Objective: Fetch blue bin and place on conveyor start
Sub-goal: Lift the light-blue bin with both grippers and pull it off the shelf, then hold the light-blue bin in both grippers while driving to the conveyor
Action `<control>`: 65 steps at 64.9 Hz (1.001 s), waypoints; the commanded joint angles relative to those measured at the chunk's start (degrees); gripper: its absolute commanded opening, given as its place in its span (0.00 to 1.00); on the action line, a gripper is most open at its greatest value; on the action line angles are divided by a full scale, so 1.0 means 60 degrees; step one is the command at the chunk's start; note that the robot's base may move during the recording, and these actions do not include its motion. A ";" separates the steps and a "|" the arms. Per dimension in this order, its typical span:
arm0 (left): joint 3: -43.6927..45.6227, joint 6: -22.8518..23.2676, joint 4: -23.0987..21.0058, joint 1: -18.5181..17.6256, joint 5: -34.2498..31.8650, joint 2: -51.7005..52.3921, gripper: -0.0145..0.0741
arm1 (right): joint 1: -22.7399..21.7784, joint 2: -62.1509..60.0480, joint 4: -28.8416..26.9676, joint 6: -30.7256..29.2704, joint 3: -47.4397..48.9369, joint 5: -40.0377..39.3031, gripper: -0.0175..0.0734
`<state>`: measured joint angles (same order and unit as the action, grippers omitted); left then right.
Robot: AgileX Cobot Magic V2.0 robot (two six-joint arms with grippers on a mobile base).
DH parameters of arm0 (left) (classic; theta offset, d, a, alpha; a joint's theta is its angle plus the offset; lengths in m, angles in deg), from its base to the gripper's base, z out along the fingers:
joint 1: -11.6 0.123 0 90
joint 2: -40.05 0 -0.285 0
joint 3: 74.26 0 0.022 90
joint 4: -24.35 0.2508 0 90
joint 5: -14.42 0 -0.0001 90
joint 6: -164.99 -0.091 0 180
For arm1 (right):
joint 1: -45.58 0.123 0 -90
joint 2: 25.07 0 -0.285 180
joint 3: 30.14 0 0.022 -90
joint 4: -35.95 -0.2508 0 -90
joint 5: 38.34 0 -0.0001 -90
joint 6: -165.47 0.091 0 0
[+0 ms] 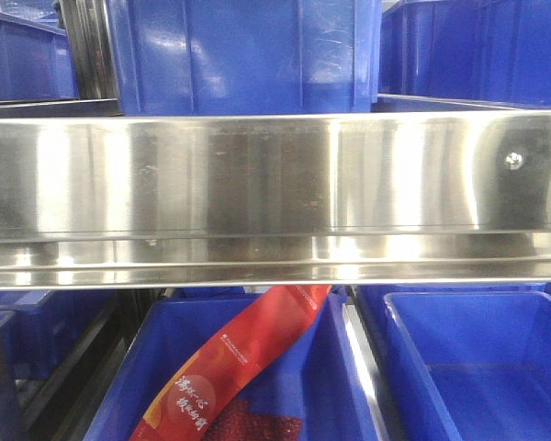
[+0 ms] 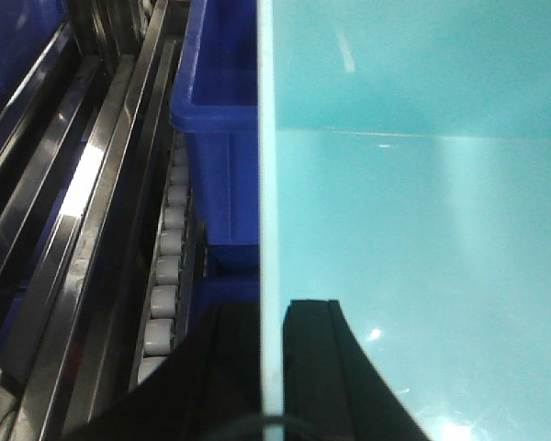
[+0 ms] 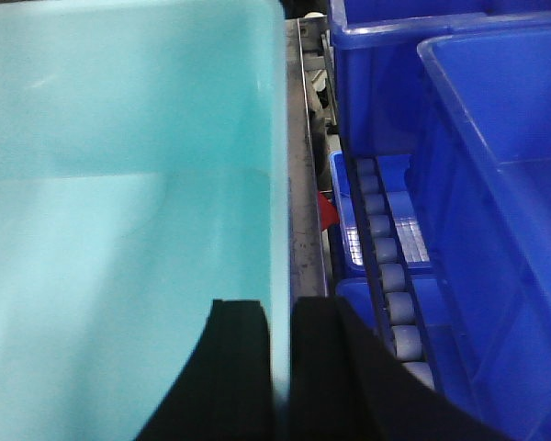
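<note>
Storage racking: reflective stainless-steel shelf rail (image 1: 275, 197), dark blue crates (image 1: 239, 55) above and below. The blue bin (image 2: 422, 230), smooth pale aqua plastic, largely cropped, sits at the rack beside the crates. The left gripper (image 2: 272, 312) and right gripper (image 3: 280, 312) each pinch a thin wall. Red packet (image 1: 230, 367), white Chinese print illegible.

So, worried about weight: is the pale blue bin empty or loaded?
Empty where visible: the blue bin shows bare walls and floor in both wrist views.
</note>
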<state>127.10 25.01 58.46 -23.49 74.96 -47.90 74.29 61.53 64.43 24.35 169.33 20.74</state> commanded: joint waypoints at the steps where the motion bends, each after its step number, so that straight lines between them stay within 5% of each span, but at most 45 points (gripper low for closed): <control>1: 0.0229 0.0010 0.0105 -0.0098 -0.0409 0.0122 0.04 | 0.0017 -0.0101 0.0205 -0.0116 0.0133 -0.0353 0.01; 65: 0.0426 0.0010 0.0124 -0.0098 -0.0562 0.0122 0.04 | 0.0017 -0.0119 0.0314 -0.0750 0.0550 -0.0271 0.01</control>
<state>128.82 25.01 58.77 -23.49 74.15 -47.90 74.29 61.44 65.13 20.43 171.83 20.84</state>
